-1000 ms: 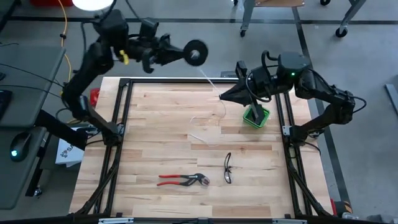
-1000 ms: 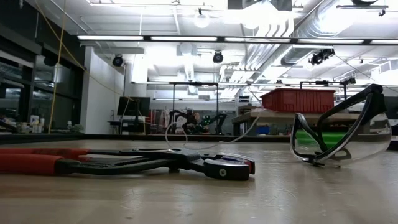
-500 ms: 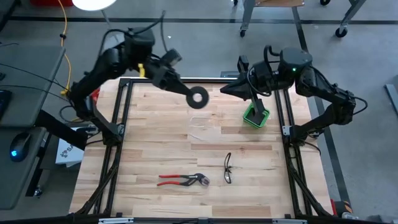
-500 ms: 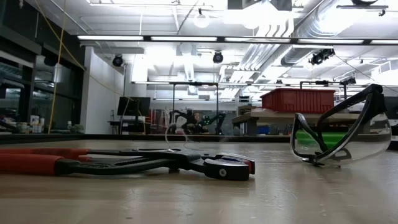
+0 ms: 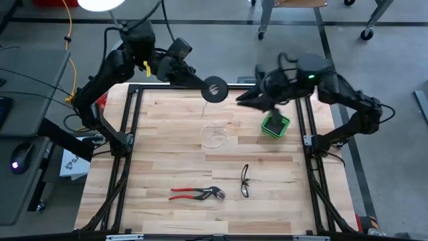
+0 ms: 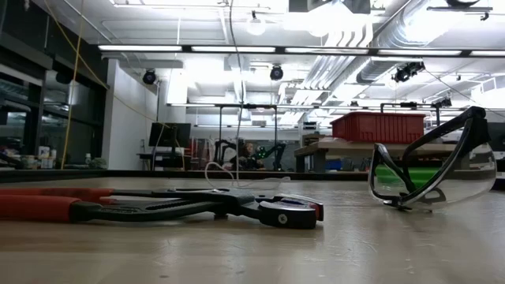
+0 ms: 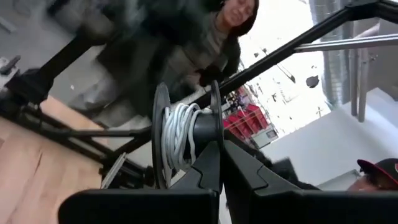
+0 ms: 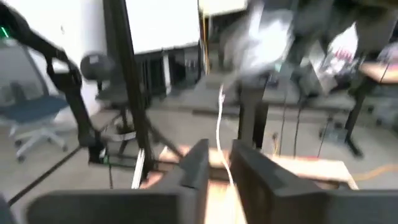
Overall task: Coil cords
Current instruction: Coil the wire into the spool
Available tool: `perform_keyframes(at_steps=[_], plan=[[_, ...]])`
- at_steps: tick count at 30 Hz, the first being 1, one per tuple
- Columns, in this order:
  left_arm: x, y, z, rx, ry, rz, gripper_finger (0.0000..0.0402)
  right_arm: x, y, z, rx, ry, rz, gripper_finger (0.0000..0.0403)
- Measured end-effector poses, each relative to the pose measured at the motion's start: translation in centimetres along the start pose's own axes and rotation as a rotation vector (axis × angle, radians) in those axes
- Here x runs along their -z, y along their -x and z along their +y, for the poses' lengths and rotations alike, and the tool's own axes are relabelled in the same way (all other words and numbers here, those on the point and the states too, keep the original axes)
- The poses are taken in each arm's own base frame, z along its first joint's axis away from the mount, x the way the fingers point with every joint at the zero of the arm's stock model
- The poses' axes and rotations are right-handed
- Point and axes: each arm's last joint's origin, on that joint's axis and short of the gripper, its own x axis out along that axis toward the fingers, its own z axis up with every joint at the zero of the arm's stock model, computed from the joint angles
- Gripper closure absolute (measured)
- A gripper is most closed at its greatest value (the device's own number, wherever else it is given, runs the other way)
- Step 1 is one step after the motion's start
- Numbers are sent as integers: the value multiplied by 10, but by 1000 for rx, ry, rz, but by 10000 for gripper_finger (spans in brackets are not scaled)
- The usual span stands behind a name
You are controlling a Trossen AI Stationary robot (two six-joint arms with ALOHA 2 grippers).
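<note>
My left gripper [image 5: 200, 84] is shut on a black spool [image 5: 214, 89], which it holds high above the table's far edge. White cord [image 7: 180, 134] is wound on the spool's core. The cord's free length [image 6: 233, 87] hangs straight down from the spool and ends in a loose loop [image 5: 213, 136] lying on the wood. My right gripper [image 5: 242, 99] hovers to the spool's right, pointing at it. Its fingers [image 8: 194, 165] stand apart. In the right wrist view a white strand [image 8: 220, 118] shows in the gap between the fingers; whether it touches them I cannot tell. My left gripper pinches one flange of the spool at its rim [image 7: 216, 134] between its two fingers. The fingers come level from the table's left side. The spool is lifted clear of the table, and the cord hangs slack below it.
A small green container [image 5: 275, 124] stands at the far right under the right arm. Red-handled pliers [image 5: 196, 194] and safety glasses [image 5: 245, 181] lie near the front. A black frame [image 5: 131, 127] rims the table. A person shows in the left wrist view beyond the table.
My left gripper has swung the spool from beyond the far edge down over the table, then a little back toward the far edge, and has rolled its wrist. The cord, which ran slanting toward the right gripper, now hangs straight down from the spool into a loop on the table.
</note>
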Motion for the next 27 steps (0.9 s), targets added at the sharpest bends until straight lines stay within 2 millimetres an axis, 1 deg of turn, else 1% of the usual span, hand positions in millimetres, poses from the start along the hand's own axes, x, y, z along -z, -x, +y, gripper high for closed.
perform_keyframes(at_steps=[2,4,7,10,14,17,19,22,24,26,27], plan=[[-2,0,-3,20,-28,-24,402,14,-19,-4,3,1,61,307],[-4,1,-7,46,-51,-46,402,28,-41,-11,51,27,114,268],[-5,1,-9,57,-61,-62,402,38,-67,-21,132,96,111,219],[-6,1,-9,58,-71,-69,402,39,-81,-27,164,129,46,195],[-7,1,-10,63,-91,-78,402,44,-93,-30,117,128,26,191],[-7,1,-10,63,-95,-76,401,47,-93,-28,83,131,55,190],[-6,1,-10,64,-93,-68,402,44,-87,-27,111,170,73,190],[-6,1,-10,71,-87,-55,402,38,-69,-29,209,224,112,190],[-6,1,-10,71,-87,-54,402,35,-54,-30,260,221,143,190],[-6,1,-10,72,-89,-54,402,31,-43,-30,267,180,144,190],[-6,1,-10,71,-92,-55,402,29,-40,-30,243,152,135,190]])
